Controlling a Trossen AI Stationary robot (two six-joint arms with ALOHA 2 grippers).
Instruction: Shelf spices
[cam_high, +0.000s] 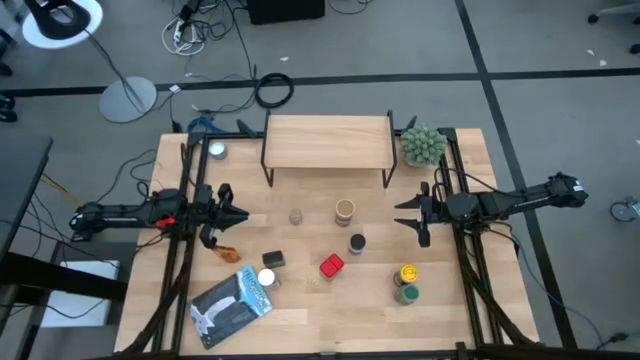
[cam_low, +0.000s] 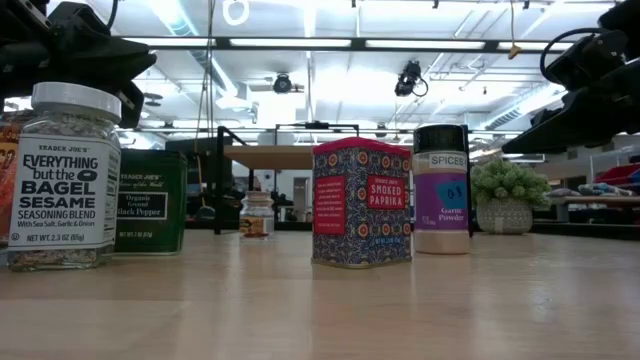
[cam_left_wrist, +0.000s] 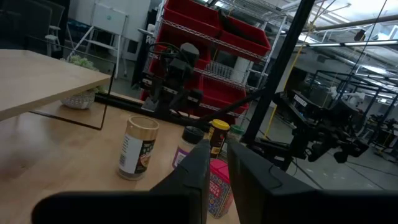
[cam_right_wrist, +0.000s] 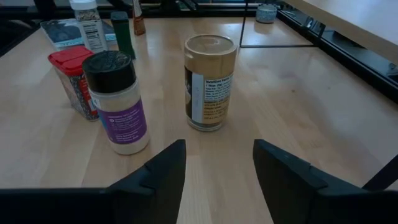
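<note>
Bagel jar (cam_low: 62, 175) nearest lens; spices rigid, light, slick, grip mid-body. Right pincer (cam_right_wrist: 214, 163) open toward tan jar (cam_right_wrist: 210, 81); left pincer (cam_left_wrist: 216, 163) nearly closed, empty. Shelf (cam_high: 327, 141) bare.

The tabletop (cam_right_wrist: 323, 106) is pale wood, smooth with a soft sheen. The shelf (cam_high: 327, 141) beside the plant is light wood on thin black metal legs. The paprika tin (cam_low: 362, 203) looks like printed metal. The bagel seasoning jar (cam_low: 62, 178) seems clear glass, perhaps plastic, with a paper label.
</note>
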